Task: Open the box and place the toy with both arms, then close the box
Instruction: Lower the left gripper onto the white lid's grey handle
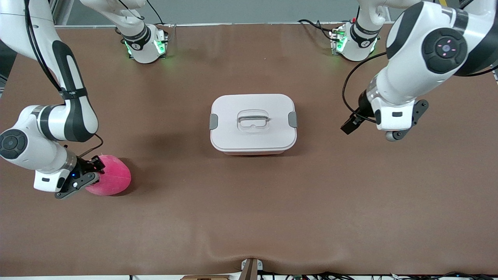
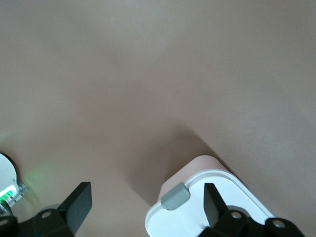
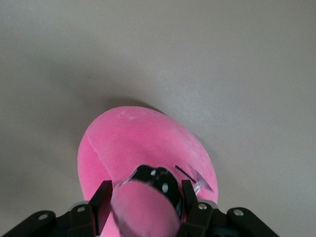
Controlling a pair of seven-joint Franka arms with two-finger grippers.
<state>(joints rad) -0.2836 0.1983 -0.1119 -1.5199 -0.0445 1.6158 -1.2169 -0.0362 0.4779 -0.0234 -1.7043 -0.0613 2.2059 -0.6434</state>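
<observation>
The box (image 1: 253,122), a pink tub with its white lid on, stands shut at the middle of the table, with grey clips (image 1: 213,121) at both ends. The bright pink plush toy (image 1: 113,177) lies on the table toward the right arm's end, nearer the front camera than the box. My right gripper (image 1: 91,171) is down at the toy, its fingers closing on the toy's snout in the right wrist view (image 3: 144,192), where the toy (image 3: 133,138) fills the middle. My left gripper (image 1: 393,134) hangs open and empty above the table beside the box's end. The left wrist view shows it (image 2: 146,207) over the lid's corner (image 2: 182,222).
Brown cloth (image 1: 249,217) covers the table. The two arm bases (image 1: 146,44) stand along the table's edge farthest from the front camera. A small bracket (image 1: 251,268) sits at the front edge.
</observation>
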